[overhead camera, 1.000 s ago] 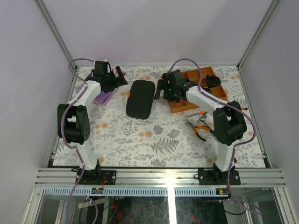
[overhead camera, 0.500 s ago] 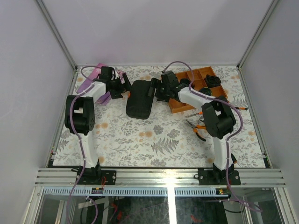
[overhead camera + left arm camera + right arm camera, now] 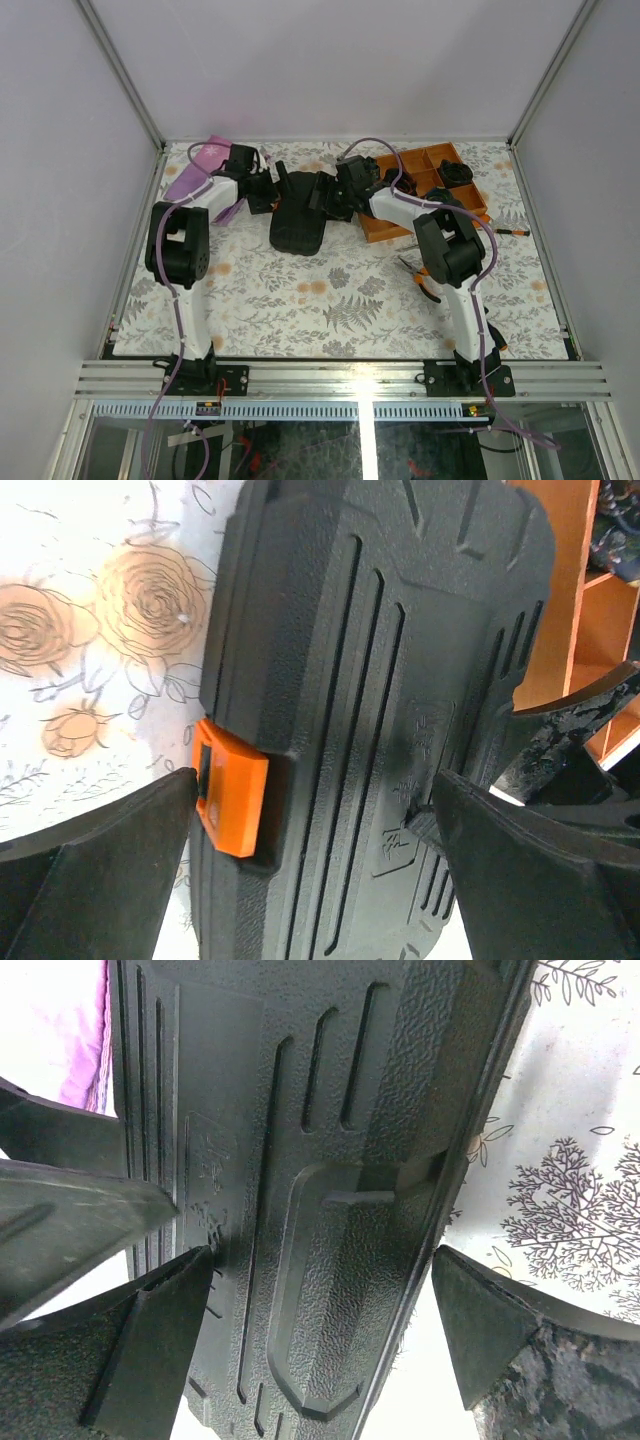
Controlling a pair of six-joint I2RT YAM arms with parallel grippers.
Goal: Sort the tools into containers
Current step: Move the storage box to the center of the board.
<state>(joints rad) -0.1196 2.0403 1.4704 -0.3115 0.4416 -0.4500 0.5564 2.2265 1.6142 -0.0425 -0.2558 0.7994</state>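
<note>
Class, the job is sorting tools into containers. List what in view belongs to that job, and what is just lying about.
Belongs to the job:
black tool case
orange-handled pliers

Just lying about:
pink-purple pouch
black rolled bundles

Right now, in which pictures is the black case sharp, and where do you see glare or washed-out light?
Top view: even light, soft shadows, the black case small but sharp, one glare spot on the metal rail. Left wrist view: case ribs and orange tab sharp, tablecloth pale. Right wrist view: case grain sharp, tablecloth at the bottom bleached white.
</note>
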